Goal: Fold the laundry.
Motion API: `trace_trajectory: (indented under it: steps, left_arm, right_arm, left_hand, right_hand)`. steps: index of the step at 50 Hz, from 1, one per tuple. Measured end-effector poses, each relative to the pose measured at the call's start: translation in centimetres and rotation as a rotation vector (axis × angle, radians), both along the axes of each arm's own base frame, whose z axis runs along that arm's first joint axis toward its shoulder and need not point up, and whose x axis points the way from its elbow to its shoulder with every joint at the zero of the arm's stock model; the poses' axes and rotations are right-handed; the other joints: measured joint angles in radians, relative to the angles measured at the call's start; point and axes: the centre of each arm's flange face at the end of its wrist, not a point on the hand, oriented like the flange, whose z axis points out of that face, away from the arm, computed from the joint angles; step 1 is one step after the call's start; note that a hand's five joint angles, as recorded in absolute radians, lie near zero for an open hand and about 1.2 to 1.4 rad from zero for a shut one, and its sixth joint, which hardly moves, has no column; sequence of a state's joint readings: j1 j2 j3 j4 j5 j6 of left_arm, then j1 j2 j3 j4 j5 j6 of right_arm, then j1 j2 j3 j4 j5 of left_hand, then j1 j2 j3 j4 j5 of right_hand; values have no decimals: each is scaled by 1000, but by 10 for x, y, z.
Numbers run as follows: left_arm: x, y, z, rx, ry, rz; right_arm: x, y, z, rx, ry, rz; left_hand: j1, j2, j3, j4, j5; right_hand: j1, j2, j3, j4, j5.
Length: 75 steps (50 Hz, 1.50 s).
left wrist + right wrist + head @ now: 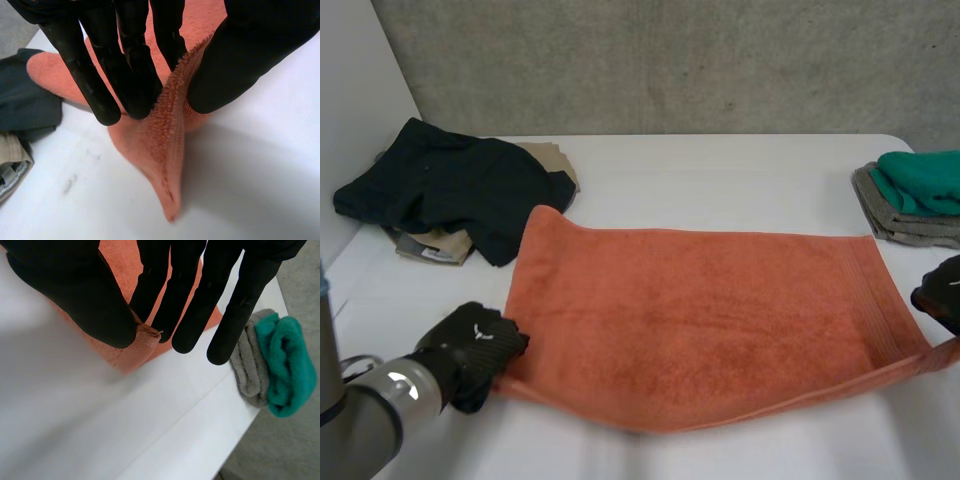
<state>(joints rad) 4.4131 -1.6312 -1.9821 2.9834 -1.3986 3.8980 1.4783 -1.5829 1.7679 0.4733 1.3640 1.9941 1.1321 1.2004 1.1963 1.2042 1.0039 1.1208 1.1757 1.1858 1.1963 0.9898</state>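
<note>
An orange towel [700, 320] lies spread across the middle of the white table [720, 170]. My left hand [475, 345] is at its near left corner. In the left wrist view the fingers [132, 75] and thumb pinch the towel's edge [170, 130], and the corner hangs down to a point. My right hand [942, 292] is at the near right corner. The right wrist view shows its thumb [85, 300] and fingers pinching the towel corner [142, 340]. The near edge between the hands is lifted off the table.
A heap of dark and tan clothes [450, 190] lies at the far left, also beside my left hand [20, 110]. Folded grey and green towels [915, 195] are stacked at the far right edge [270, 365]. A grey wall runs behind the table.
</note>
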Motion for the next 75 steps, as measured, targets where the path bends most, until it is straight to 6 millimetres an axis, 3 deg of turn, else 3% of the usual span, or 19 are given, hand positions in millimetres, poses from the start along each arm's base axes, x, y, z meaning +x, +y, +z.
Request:
trace_trajectory:
  steps: [8, 14, 18, 19, 22, 29, 34, 52, 54, 55, 57, 60, 63, 70, 75]
  left_arm:
    - [-19, -53, -16, -121, 37, -4]
    - [-30, -69, -21, -166, 56, -15]
    - [-33, -67, -23, -163, 60, -15]
    - [-32, -65, -23, -160, 60, -5]
    - [-27, -60, -22, -156, 60, 33]
    - [-12, -47, -16, -151, 80, 152]
    - [-1, -36, -19, -144, 92, 209]
    - [27, -32, -28, -216, 100, 307]
    - [30, -32, -29, -216, 99, 317]
    - [31, -33, -30, -215, 99, 321]
    - [33, -33, -32, -212, 99, 329]
    - [36, -35, -32, -213, 100, 342]
    - [39, -40, -26, -235, 109, 355]
    - [41, -46, 9, -360, 166, 351]
    - [38, -42, 13, -366, 197, 301]
  right_arm:
    - [5, -47, -37, -30, -117, -56]
    - [14, -64, -47, -80, -141, -76]
    - [18, -68, -50, -106, -144, -82]
    - [18, -68, -50, -110, -143, -83]
    - [18, -68, -50, -113, -143, -84]
    - [17, -68, -50, -116, -147, -87]
    - [16, -69, -50, -118, -149, -90]
    - [15, -71, -53, -124, -148, -94]
    - [15, -71, -53, -126, -148, -95]
    - [15, -71, -53, -126, -148, -95]
    - [15, -71, -53, -126, -148, -96]
    - [15, -70, -53, -124, -148, -96]
    - [14, -70, -53, -123, -147, -97]
    - [14, -66, -43, -147, -146, -97]
    - [15, -62, -38, -159, -151, -90]
  left_hand:
    - [0, 0, 0, 0, 0]
    - [0, 0, 0, 0, 0]
    - [-39, -112, -109, -109, -84]
    - [-211, -264, -258, -257, -230]
    - [-406, -448, -440, -451, -423]
    - [-572, -631, -626, -641, -618]
    - [-584, -653, -642, -664, -640]
    - [-564, -637, -630, -640, -612]
    - [-476, -548, -558, -563, -536]
    - [-234, -332, -330, -351, -330]
    - [-11, -113, -123, -126, -109]
    - [8, -12, -13, -14, -36]
    - [8, -4, -5, -8, -36]
    - [8, -4, -5, -8, -36]
    - [8, -3, -5, -8, -36]
  right_hand:
    - [0, 0, 0, 0, 0]
    - [0, 0, 0, 0, 0]
    - [0, 0, 0, 0, 0]
    - [0, 0, 0, 0, 0]
    - [0, 0, 0, 0, 0]
    - [0, 0, 0, 0, 0]
    - [0, 0, 0, 0, 0]
    - [0, 0, 0, 0, 0]
    - [0, 0, 0, 0, 0]
    - [0, 0, 0, 0, 0]
    - [0, 0, 0, 0, 0]
    - [0, 0, 0, 0, 0]
    - [0, 0, 0, 0, 0]
    - [0, 0, 0, 0, 0]
    - [0, 0, 0, 0, 0]
